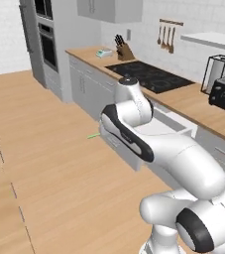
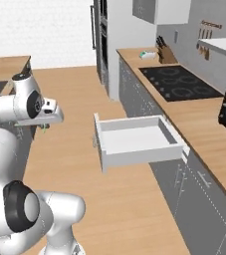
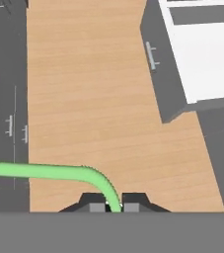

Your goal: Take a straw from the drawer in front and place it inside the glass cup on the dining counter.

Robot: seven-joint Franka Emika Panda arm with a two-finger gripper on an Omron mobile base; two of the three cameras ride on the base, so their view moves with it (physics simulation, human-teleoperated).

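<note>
One straw (image 3: 44, 171) pinched in shut gripper (image 3: 111, 203) | drawer (image 2: 134, 139) pulled open | readable writing: can't tell

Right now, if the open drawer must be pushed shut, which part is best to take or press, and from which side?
Take the slim bar handle at the middle of the drawer front panel, coming from the floor side: the drawer is pulled out toward the room. The gripper is shut on the straw.

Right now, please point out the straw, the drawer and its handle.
straw (image 3: 44, 171): hand view, on its straight green part.
drawer (image 2: 134, 139): right base view, on its bare inside floor.
drawer handle (image 3: 152, 55): hand view, on the metal bar.
</note>
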